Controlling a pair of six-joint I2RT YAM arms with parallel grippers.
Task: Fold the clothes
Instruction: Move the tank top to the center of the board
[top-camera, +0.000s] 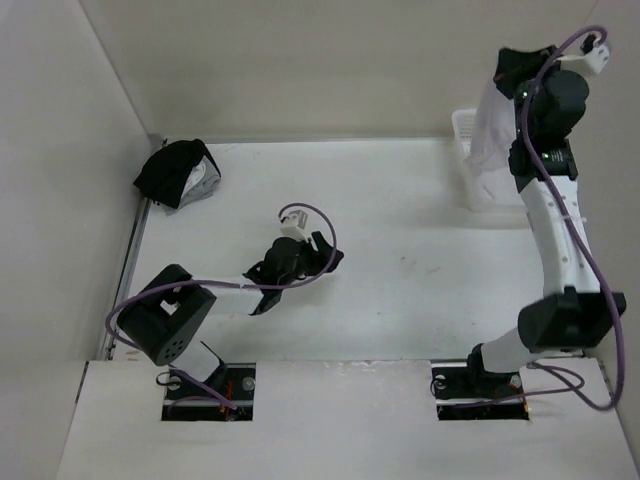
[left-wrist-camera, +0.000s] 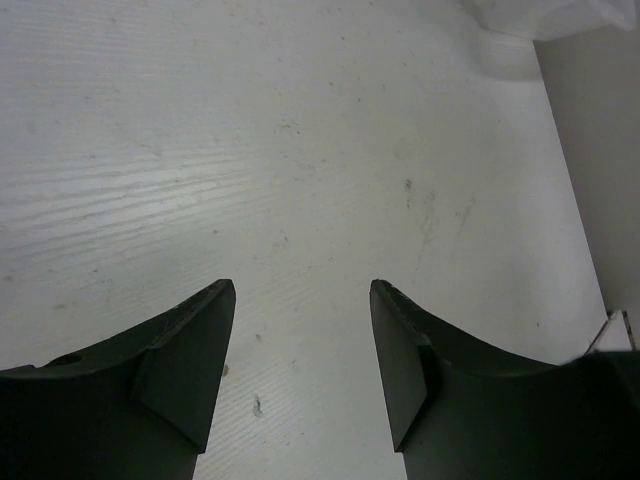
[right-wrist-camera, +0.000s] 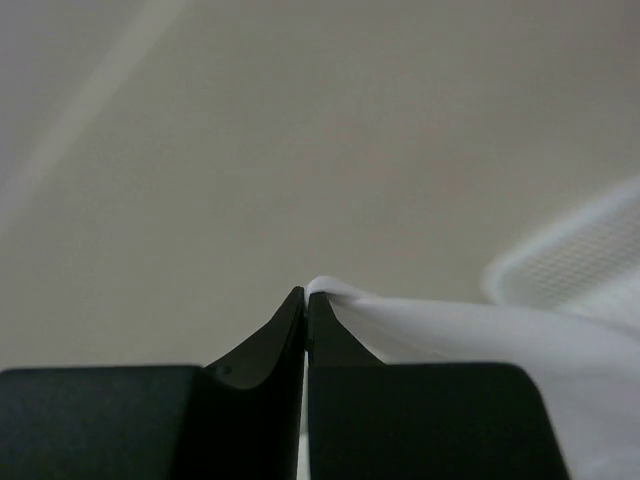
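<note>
Right tool (right-wrist-camera: 305, 300), raised over the surface's far right corner, is clenched on a fold of the white cloth (right-wrist-camera: 450, 330), which hangs from it over the basket (top-camera: 468, 150), while the left tool (left-wrist-camera: 300, 300) gapes empty above the surface (left-wrist-camera: 250, 120) near its middle.

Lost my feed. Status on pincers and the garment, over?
Left pincer open over table. Right pincer shut on white garment, hanging over basket. Dark bundle far-left corner, no obstruction.
</note>
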